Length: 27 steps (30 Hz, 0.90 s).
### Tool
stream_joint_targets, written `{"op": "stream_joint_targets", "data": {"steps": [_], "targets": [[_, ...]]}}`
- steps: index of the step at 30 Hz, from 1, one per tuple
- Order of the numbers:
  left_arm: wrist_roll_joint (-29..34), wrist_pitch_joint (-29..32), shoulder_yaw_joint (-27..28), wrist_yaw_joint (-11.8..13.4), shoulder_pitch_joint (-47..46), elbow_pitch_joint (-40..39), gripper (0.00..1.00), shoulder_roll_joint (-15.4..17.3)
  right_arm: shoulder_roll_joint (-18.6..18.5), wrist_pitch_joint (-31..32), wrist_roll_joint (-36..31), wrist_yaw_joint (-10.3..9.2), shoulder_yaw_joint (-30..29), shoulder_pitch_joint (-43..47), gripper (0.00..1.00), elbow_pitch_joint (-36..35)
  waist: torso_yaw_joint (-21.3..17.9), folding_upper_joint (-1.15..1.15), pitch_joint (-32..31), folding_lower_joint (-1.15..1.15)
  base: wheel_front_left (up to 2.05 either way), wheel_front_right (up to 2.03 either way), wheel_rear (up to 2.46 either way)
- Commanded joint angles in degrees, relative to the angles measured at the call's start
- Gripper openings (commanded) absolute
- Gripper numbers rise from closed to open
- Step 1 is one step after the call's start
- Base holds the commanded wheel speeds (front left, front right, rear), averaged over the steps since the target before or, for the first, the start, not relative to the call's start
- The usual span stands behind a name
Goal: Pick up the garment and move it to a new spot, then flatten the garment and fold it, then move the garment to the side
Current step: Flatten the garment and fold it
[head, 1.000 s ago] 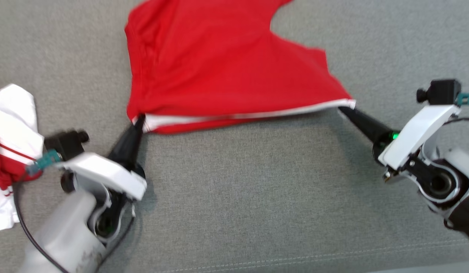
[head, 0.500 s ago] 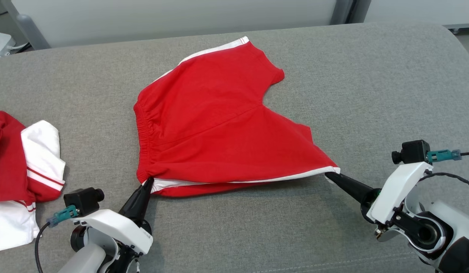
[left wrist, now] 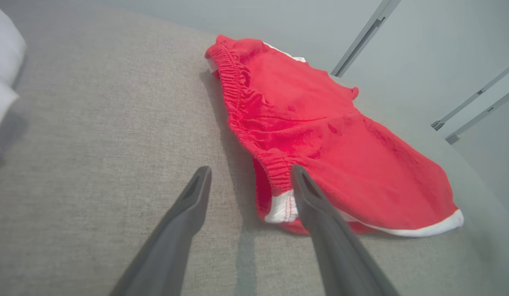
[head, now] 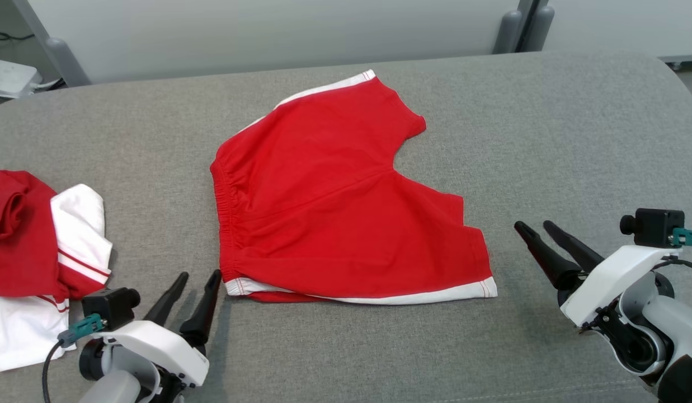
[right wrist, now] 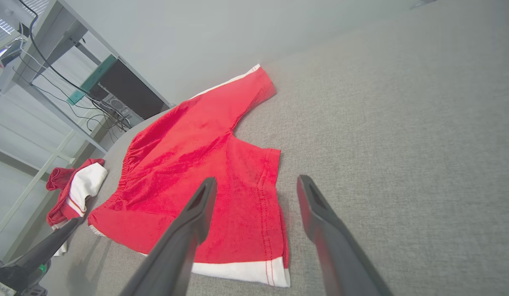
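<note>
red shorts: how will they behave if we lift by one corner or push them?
Likely floppy: the shorts lie limp and creased, so a one-corner lift would probably leave the rest hanging and bunching. Probably light: thin cloth, nothing stiff but the gathered waistband. Pushed, they'd likely crumple rather than slide on the textured grey cushion.

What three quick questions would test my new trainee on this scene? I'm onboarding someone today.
1. True or false: the left gripper stands open, holding nothing.
2. Where does the red-and-white clothes pile lie, relative to the red shorts? A) to the robot's left B) to the robot's right C) on top of them
3. Fill in: on the right gripper, the jaws stand ____.
Key: 1 true; 2 A; 3 open.
</note>
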Motion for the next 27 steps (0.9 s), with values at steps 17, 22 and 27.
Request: {"op": "stream_joint_targets", "data": {"steps": [17, 22, 27], "targets": [[28.46, -0.52, 31.82, -0.34, 9.70, -6.63, 1.00, -10.15, 12.55, -6.65, -39.59, 0.25, -27.82, 9.23, 1.00, 8.46, 1.78, 0.00, -6.90, 0.00, 0.00, 0.00, 0.00], [33.00, -0.52, 35.45, -0.38, 11.82, -8.60, 1.00, -12.20, 15.81, -6.66, -47.95, 0.25, -33.89, 13.68, 1.00, 6.60, 2.21, 0.00, -8.49, 0.00, 0.00, 0.00, 0.00], [37.08, -0.52, 38.84, -0.39, 13.95, -11.06, 1.00, -13.83, 18.40, -6.66, -54.48, 0.25, -38.92, 17.39, 1.00, 4.47, 2.49, 0.00, -9.69, 0.00, 0.00, 0.00, 0.00]]}}
